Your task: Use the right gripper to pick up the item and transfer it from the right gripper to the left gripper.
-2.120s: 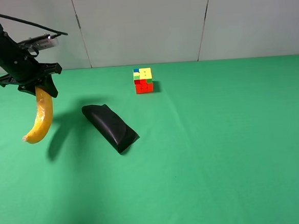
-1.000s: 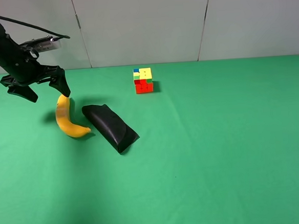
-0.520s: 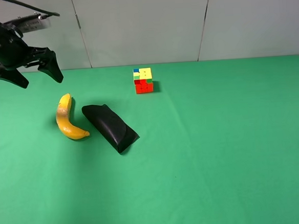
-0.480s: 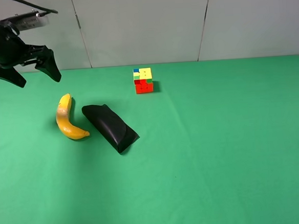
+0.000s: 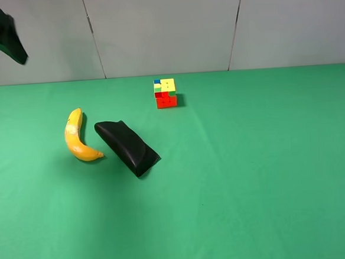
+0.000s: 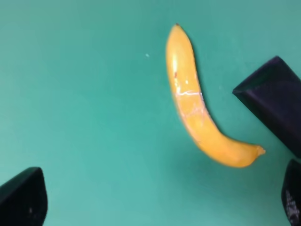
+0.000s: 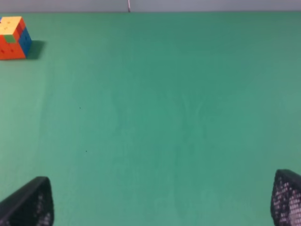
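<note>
From high up, the banana lies on the green bench just beside the black case, well clear of the puzzle cube. My left tool hangs far up at the corner.

My left wrist view shows that tool spread wide, empty, above the banana.

My right tool is wide open too, holding nothing over bare bench. A grab could snag the case, since it lies so close.
</note>
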You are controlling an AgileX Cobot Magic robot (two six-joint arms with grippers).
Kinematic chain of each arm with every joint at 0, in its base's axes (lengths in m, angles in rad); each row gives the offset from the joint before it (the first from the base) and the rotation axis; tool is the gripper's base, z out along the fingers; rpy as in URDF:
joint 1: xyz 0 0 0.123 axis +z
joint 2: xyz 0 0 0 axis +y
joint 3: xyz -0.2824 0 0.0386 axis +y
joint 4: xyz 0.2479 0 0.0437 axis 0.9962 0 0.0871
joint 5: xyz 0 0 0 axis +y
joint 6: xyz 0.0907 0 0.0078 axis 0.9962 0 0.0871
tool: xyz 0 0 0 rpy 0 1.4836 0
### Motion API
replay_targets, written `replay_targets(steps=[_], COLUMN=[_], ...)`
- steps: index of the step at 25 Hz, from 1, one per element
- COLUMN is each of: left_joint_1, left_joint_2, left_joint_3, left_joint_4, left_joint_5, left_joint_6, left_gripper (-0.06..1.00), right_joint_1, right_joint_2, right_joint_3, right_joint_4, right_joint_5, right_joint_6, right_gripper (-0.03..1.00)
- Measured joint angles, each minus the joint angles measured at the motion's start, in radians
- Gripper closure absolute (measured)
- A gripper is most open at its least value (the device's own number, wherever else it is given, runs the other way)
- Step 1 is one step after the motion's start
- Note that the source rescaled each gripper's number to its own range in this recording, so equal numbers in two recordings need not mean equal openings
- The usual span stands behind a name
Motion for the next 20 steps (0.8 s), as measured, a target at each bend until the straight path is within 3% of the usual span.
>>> replay_targets(steps=[6, 20], left_joint_1=[0.000, 0.000], left_joint_2=[-0.212, -0.928], left_joint_3=[0.080, 0.587], left_joint_4=[0.039, 0.045], left_joint_5=[0.025, 0.030], left_joint_6=[-0.015, -0.046], left_gripper=[-0.06, -0.06], right_joint_1=[0.000, 0.000], right_joint_2=[0.000, 0.000], right_joint_3=[0.000, 0.000], right_joint_4=[0.000, 0.001], right_joint_5=[0.000, -0.001], right_joint_6=[0.000, 0.000], right_gripper=[-0.03, -0.03])
